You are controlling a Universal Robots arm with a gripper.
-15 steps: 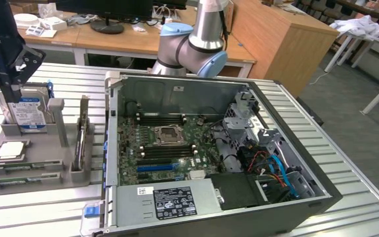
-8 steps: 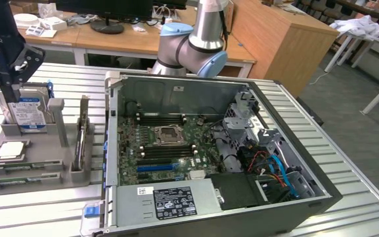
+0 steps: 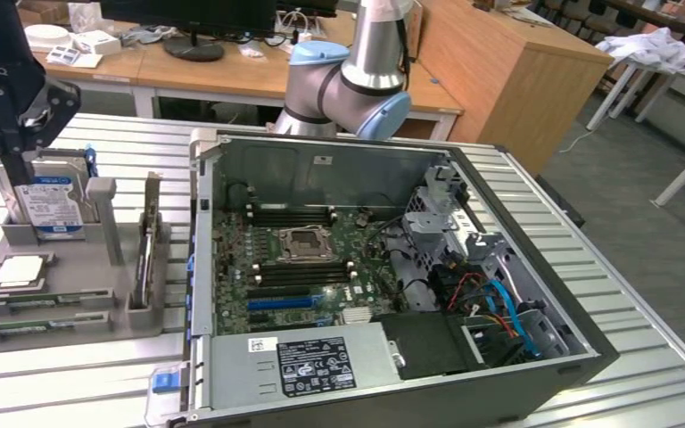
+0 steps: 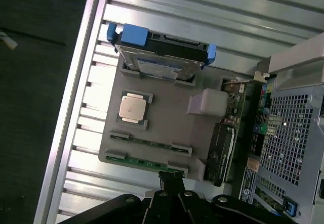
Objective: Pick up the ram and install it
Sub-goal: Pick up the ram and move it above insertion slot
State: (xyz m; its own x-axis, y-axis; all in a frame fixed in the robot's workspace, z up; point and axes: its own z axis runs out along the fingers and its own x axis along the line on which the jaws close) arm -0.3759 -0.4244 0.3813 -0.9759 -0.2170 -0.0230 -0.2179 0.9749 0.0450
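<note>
The black two-finger gripper [image 3: 4, 198] hangs at ten o'clock in the exterior view. Its fingers are pressed together and hold nothing, above the grey plastic parts tray [image 3: 75, 276]. A blue-labelled silver hard drive [image 3: 54, 203] stands on edge in that tray, with a square silver CPU chip [image 3: 19, 272] at its six o'clock. Below the chip, two long flat green ram sticks [image 3: 36, 306] lie in their slots. At the tray's three o'clock sits the open dark-grey computer case [image 3: 581, 357], its green motherboard [image 3: 259, 267] exposed.

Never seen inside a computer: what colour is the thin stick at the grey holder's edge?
Green; the ram shows best in the wrist view.
</note>
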